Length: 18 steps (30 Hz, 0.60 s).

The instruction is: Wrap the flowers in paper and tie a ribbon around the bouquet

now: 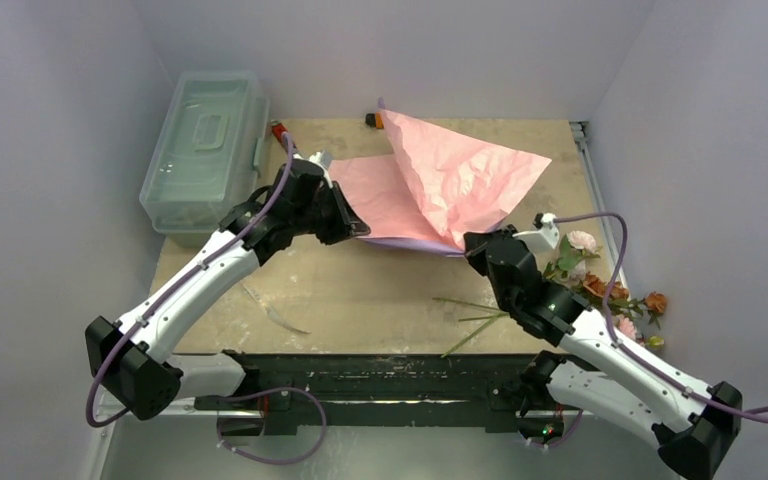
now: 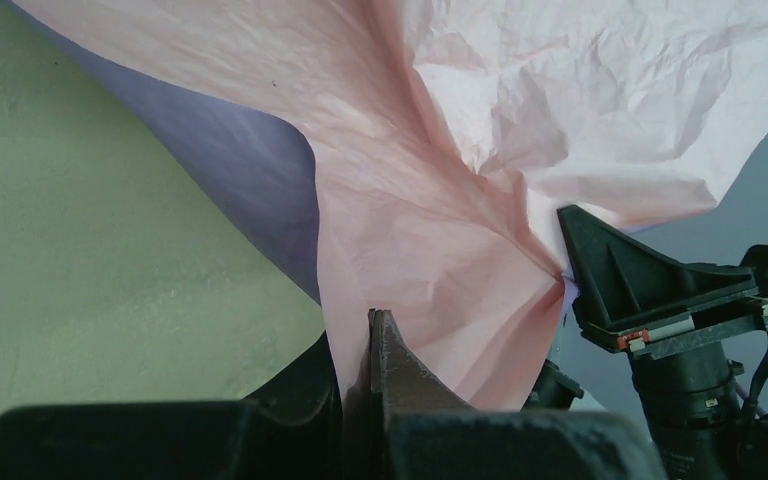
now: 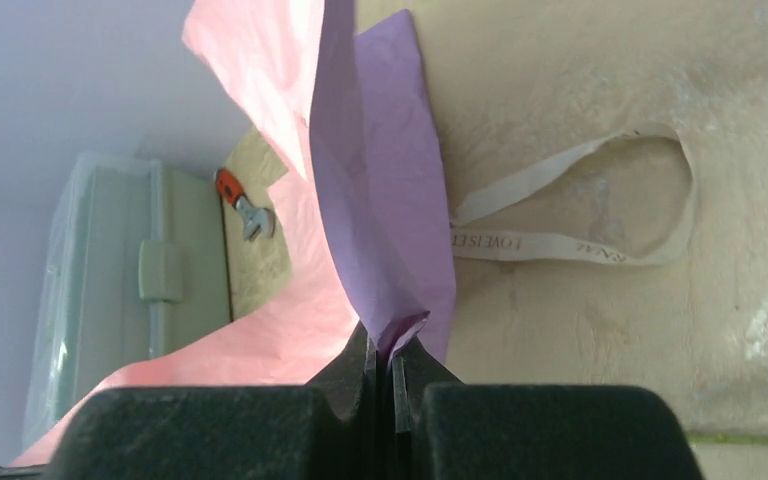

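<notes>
- Paper (image 1: 440,180) hung between the two arms at the far middle of the table (image 1: 360,290), pink face up, crumpled into a tent, with its lilac underside showing along the near edge.
- Left pincer (image 2: 375,340) was clamped on that near edge at its left end; no gap showed between the jaws.
- Right pincer (image 3: 385,350) was likewise closed on the paper, pinching a lilac fold at the right end of the same edge.
- Flowers (image 1: 585,270) lay off the sheet, on the table to its right and nearer the bases, partly hidden under the right arm (image 1: 600,340).
- Their long axis ran on a diagonal: stem ends pointed near-left toward the table's middle, blooms far-right toward the wall.
- Right arm was plainly the nearer one to them; the left was well apart, across the sheet.
- Ribbon (image 3: 580,215) lay loose in a loop on the bare table, apart from both pincers.
- By my judgement, wrapping had not begun: the sheet needed spreading flat, then the flowers carried leftward onto it.
</notes>
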Each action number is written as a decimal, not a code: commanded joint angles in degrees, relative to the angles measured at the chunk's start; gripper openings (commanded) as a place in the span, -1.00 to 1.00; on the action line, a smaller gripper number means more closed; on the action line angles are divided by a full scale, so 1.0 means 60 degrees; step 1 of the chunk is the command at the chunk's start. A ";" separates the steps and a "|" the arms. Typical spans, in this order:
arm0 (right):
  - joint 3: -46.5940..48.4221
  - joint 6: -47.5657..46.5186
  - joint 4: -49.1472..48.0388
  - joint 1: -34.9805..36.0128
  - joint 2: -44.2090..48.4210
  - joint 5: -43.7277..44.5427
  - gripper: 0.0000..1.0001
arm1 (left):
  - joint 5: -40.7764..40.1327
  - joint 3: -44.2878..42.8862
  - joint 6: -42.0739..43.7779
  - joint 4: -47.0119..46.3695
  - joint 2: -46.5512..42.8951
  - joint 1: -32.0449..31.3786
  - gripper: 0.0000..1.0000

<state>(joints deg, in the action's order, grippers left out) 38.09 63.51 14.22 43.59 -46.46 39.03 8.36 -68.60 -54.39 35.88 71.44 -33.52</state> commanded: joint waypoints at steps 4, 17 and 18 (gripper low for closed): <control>-0.0720 0.4985 0.3648 -0.0140 0.1833 0.2080 -1.00 | -0.0856 -0.0978 0.0682 0.0598 0.0239 -0.0339 -1.00; 0.1102 0.5016 0.5183 -0.0141 0.0250 0.2454 -1.00 | -0.4099 -0.4433 0.1335 0.2295 0.1758 -0.2323 -1.00; 0.1443 0.4586 0.4864 -0.0142 -0.0038 0.2528 -1.00 | -0.4301 -0.4646 0.1456 0.2284 0.1784 -0.2340 -1.00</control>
<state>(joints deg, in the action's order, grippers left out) 37.80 98.96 39.66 43.51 -40.03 45.15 -6.15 -89.19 -49.80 45.60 83.40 -48.05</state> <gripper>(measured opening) 0.031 0.028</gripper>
